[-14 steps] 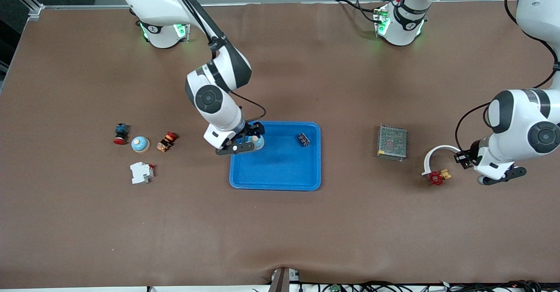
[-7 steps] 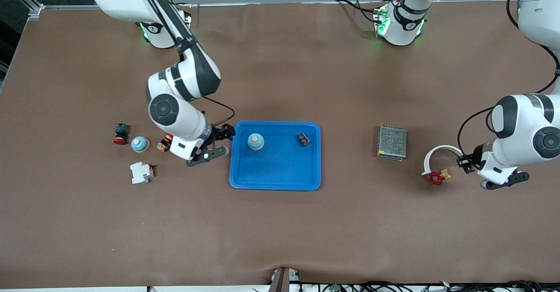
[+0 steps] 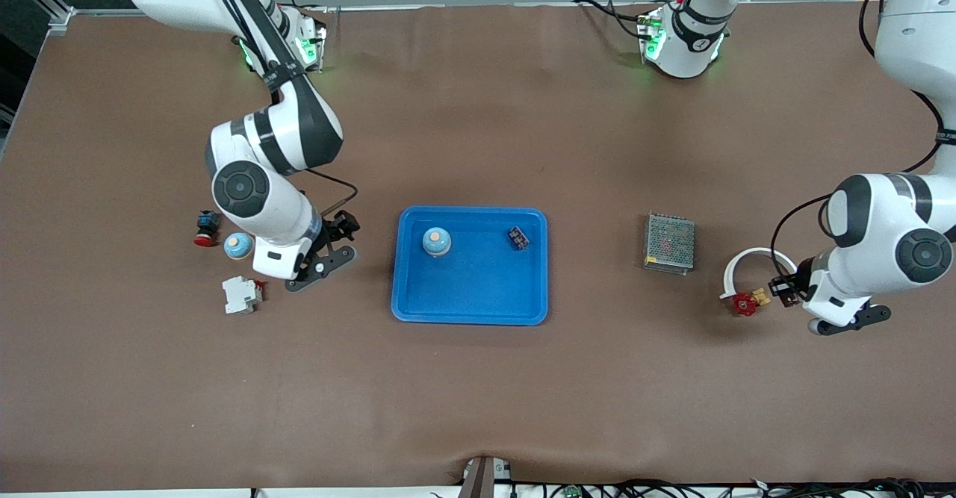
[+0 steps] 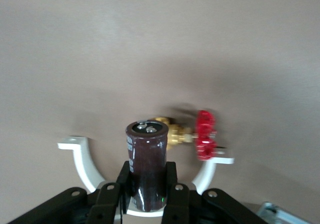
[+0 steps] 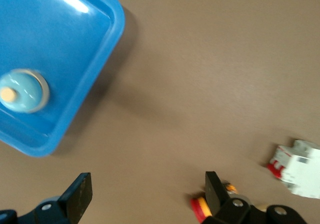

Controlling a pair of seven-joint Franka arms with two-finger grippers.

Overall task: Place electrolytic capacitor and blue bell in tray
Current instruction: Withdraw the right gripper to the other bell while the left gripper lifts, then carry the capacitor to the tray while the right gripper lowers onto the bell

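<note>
Blue bell point(image 3: 436, 241) is already sitting in the tray point(image 3: 470, 304), so I am turning to the capacitor. My left gripper point(image 4: 148, 201) is gripping the electrolytic capacitor point(image 4: 146, 165) upright, over the white clamp point(image 3: 739, 266) and the red valve point(image 3: 744, 304). My right gripper point(image 5: 145, 194) is moving open beside the tray, toward the loose parts. Next, I judge, comes carrying the capacitor over the tray.

The light is bright and even, coming from above. Soft shadows lie under the arms and beside the tray point(image 3: 470, 311), whose floor shows white glare. Both wrist views are slightly blurred.
</note>
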